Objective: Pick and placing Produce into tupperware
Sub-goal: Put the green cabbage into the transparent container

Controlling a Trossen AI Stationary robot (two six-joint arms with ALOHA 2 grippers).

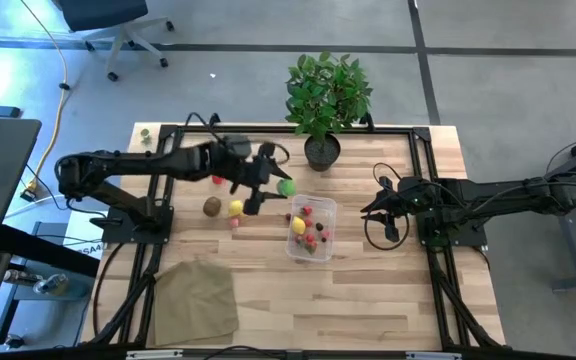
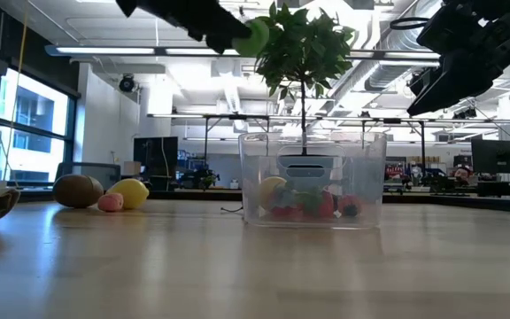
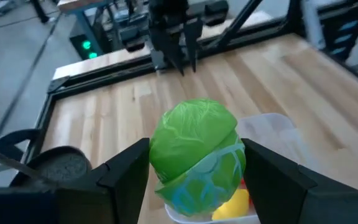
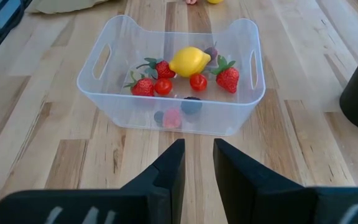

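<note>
- The tupperware (image 4: 173,87) sits mid-table, already holding a lemon (image 4: 189,61), several strawberries (image 4: 227,77) and a few small red pieces.
- At least four pieces of produce lie on the table (image 1: 368,290) to its left: a brown fruit (image 1: 212,206), a yellow one (image 1: 236,208), a small pink one (image 2: 111,202) and a red one.
- The left end effector (image 3: 194,168) is clenched on a green lettuce-like piece (image 3: 194,146), held high just beside the container's rim (probably not quite over it).
- The right end effector (image 4: 197,165) waits low beside the tupperware, holding nothing, fingers narrowly apart.
- My judgement: roughly two thirds done; the green piece needs dropping, then at least four more.
</note>
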